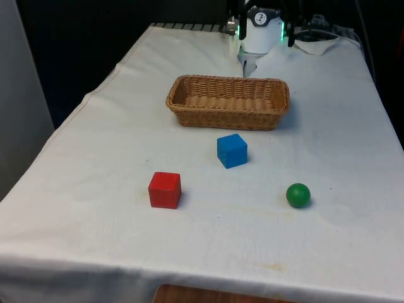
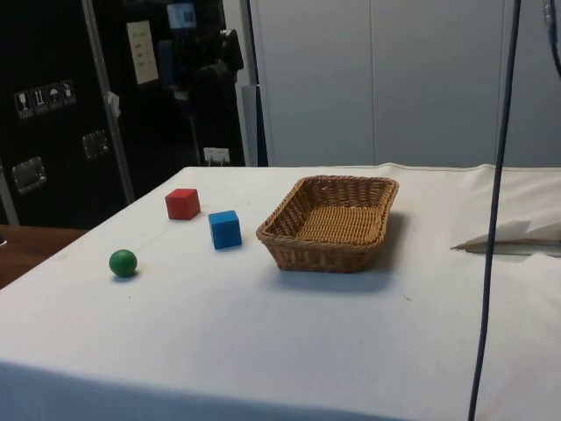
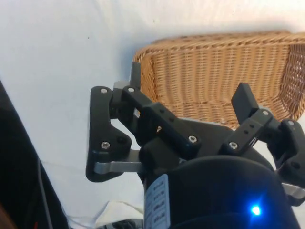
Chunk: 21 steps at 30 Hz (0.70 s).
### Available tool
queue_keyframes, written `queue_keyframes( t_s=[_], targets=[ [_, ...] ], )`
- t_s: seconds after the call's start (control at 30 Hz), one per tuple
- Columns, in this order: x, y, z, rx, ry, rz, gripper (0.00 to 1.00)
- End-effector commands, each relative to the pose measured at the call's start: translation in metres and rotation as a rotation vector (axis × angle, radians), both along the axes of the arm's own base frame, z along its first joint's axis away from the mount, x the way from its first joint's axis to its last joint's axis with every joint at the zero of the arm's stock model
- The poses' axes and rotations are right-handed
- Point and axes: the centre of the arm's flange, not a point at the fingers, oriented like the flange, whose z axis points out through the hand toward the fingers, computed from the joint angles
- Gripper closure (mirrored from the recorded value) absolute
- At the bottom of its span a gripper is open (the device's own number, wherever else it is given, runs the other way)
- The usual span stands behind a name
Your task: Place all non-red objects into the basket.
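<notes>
The oblong woven wicker basket (image 1: 228, 101) sits on the white tablecloth (image 1: 95, 183) toward the far half of the table, and nothing lies inside it; the side view shows its bare woven floor (image 2: 337, 224). Nearer the camera, the blue wooden cube (image 1: 231, 150) rests just in front of the basket, close but not touching. The red wooden cube (image 1: 165, 189) sits further forward and toward the front view's left, apart from the blue one. Off to the front view's right, the small green ball (image 1: 298, 195) lies alone on the cloth, well apart from both cubes. The side view has the same line-up: green ball (image 2: 123, 262), blue cube (image 2: 224, 229), red cube (image 2: 182, 203), all outside the basket.

Up at the wrist, the black two-finger gripper (image 3: 188, 90) hangs above the cloth with its fingers (image 3: 244, 98) spread wide, nothing between them. Beneath it the basket (image 3: 214, 67) shows one rounded corner and its woven inner wall.
</notes>
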Motion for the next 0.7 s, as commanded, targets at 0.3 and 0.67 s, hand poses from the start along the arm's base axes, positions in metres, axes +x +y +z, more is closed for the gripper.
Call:
queue_keyframes(
  t_s=[0.3,0.67],
  targets=[
    [0.007,-0.003,-0.028,-0.02,-0.028,-0.068,0.0],
    [0.006,-0.02,-0.047,-0.024,-0.039,-0.105,0.0]
  ],
)
